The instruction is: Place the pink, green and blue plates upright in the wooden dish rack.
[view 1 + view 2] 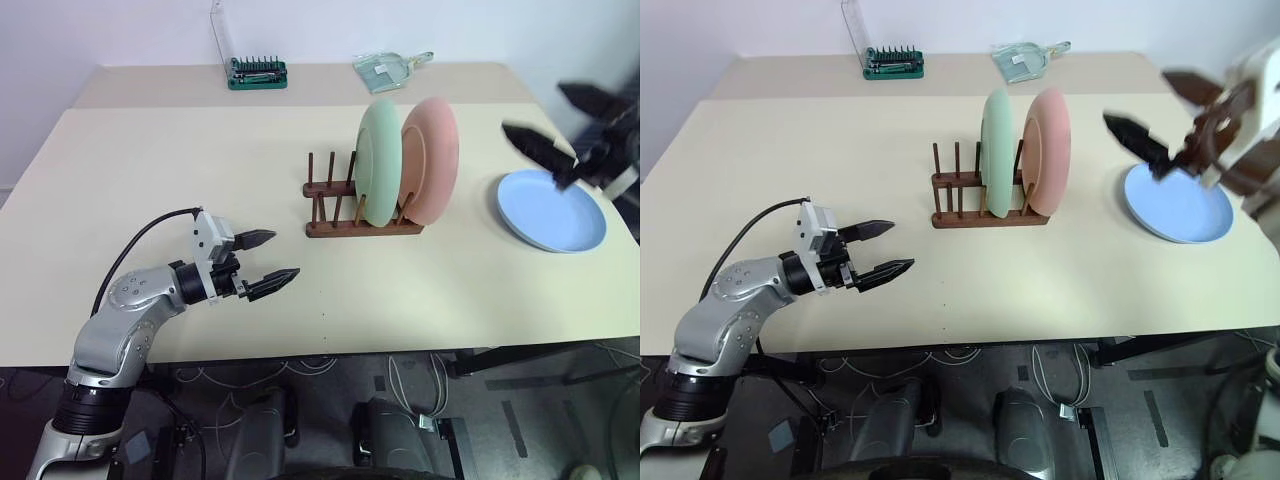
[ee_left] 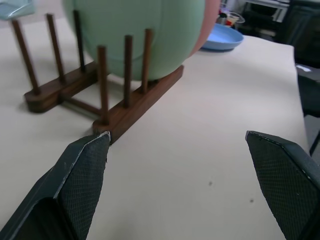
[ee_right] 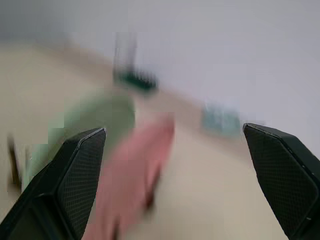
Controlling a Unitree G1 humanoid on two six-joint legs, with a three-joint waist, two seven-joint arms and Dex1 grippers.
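Round matte blue plate (image 1: 552, 210), flat

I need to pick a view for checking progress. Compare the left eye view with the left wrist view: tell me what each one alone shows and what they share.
Left eye view alone: the green bit set at the table's far edge, the left arm, and the right gripper open above the blue plate.
Left wrist view alone: the dark room past the table's end.
Shared: the wooden rack holding the green plate and pink plate upright, the blue plate lying flat, the teal dustpan, and the left gripper with open fingers.
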